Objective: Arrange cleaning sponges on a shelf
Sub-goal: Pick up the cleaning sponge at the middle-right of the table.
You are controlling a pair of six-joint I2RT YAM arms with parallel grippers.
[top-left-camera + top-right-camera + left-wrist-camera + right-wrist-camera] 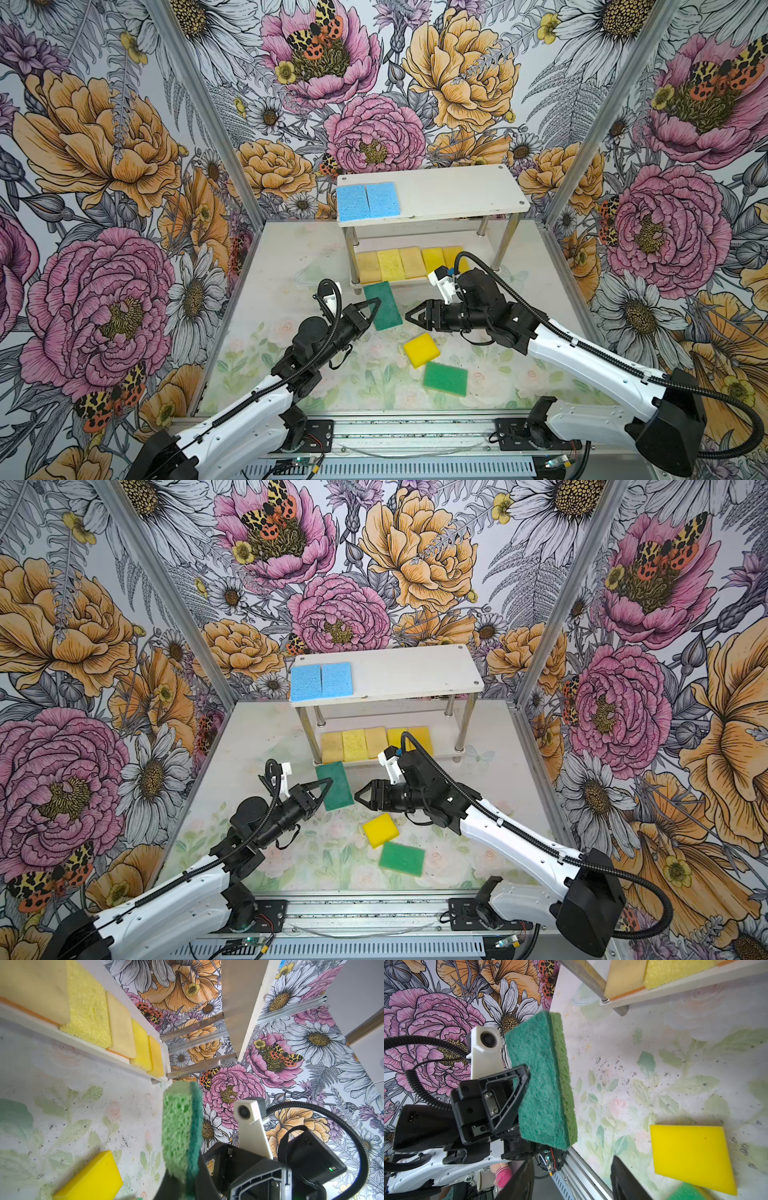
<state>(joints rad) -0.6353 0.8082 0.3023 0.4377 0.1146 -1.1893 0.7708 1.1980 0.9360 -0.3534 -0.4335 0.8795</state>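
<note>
Left side: left tool clenched on the held sponge, a green one, gripped at the middle of one long side. The right wrist view shows it dark scourer face out, lifted clear of the surface, just in front of the shelf's left front post.

Shelf, at the back of the surface:
- Top board: blue pair flat, side by side and touching, at the left end. The rest of the board is bare.
- Lower board: yellow row, five yellow and tan sponges edge to edge. The rightmost is partly hidden behind the right arm's camera mount.

Centre right: right tool released, jaws apart, nothing between them. It points at the held sponge from just beside it, not touching.

Near the front: yellow sponge lies loose on the surface below the right tool. Green sponge lies loose just beside it, nearer the front edge. The wrist views show their corners overlapping or very close; I cannot tell if they touch.

Progress, my estimate: seven shelved, three left (one in hand, two loose), so well past halfway. The held sponge most likely goes onto the bare part of the top board.
</note>
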